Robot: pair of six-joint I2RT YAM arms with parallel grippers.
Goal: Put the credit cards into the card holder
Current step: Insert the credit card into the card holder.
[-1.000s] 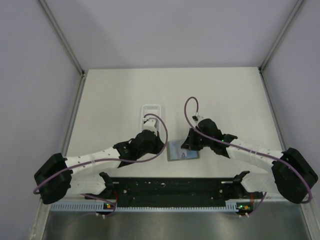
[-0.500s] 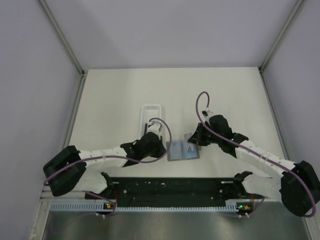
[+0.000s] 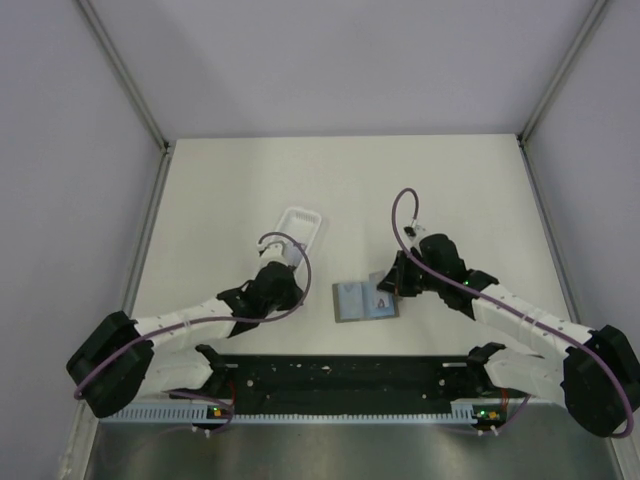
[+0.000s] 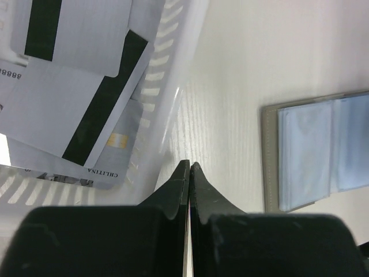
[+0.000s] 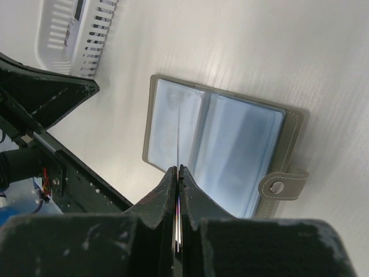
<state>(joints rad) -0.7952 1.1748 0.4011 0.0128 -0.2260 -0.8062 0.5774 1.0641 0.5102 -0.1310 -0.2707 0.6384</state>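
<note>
The card holder [image 3: 358, 302] lies open on the table, its bluish pockets up [image 5: 230, 144], with its snap tab [image 5: 282, 186] at the right. My right gripper [image 3: 388, 284] [image 5: 178, 168] is shut on a credit card [image 5: 179, 135], which shows edge-on and upright over the holder's right pocket. Whether the card's edge touches the pocket I cannot tell. More credit cards [image 4: 75, 104] lie stacked in the white tray [image 3: 300, 222] [image 4: 173, 86]. My left gripper [image 3: 284, 254] [image 4: 189, 165] is shut and empty, right beside the tray's near end, with the holder [image 4: 317, 156] to its right.
The white tray [image 5: 75, 29] lies tilted, left of the holder. The black rail [image 3: 340, 380] with both arm bases runs along the table's near edge. Grey walls enclose the table at the left, right and back.
My left gripper has drawn back leftward from the card holder to the tray's near end. The tray now lies tilted. My right gripper has shifted right with the card, then stayed over the holder.
</note>
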